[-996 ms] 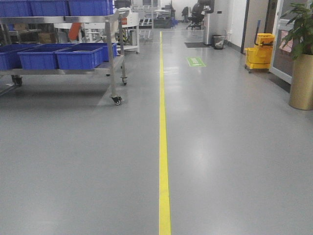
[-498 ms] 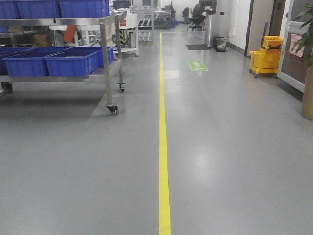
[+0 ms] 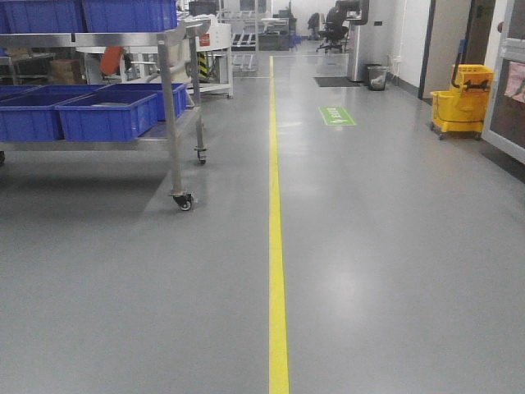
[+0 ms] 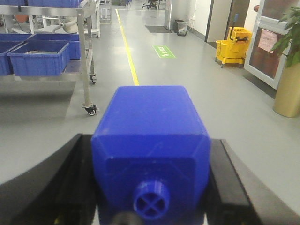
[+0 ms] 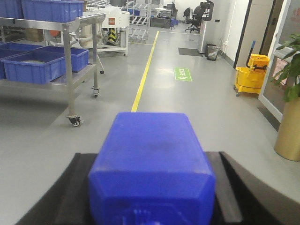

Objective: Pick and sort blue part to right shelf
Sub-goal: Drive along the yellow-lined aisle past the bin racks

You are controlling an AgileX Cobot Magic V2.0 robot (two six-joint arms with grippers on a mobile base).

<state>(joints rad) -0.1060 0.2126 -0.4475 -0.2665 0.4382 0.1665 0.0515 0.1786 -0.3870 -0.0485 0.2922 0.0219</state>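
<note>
Confusion between the two loads looks like the chief hazard: each arm carries a solid blue block, and from the wrist views they nearly match. The blue part (image 5: 152, 140) sits in the right end effector (image 5: 150, 158), whose black fingers (image 5: 70, 192) press against its two flanks, well above the floor (image 3: 394, 271). The left end effector (image 4: 149, 140) pinches a knobbed block (image 4: 150, 122) the same way. Setting down the wrong one would spoil the sort, and no shelf on the right can be made out from here — only a wheeled rack (image 3: 168, 107) with blue bins (image 3: 107, 119) left of the yellow line (image 3: 276, 246), and a mop bucket (image 3: 459, 107) by the right wall. Smooth plastic held only by side pressure could also slide out if the base jolts or brakes hard. As for the part itself, it is saturated blue and matte, with a square body, bevelled edges and shoulders sloping toward the camera. Its cap falls at the bottom edge of the right wrist view and cannot be made out, whereas the left block shows a small round knob with a moulded cross.
</note>
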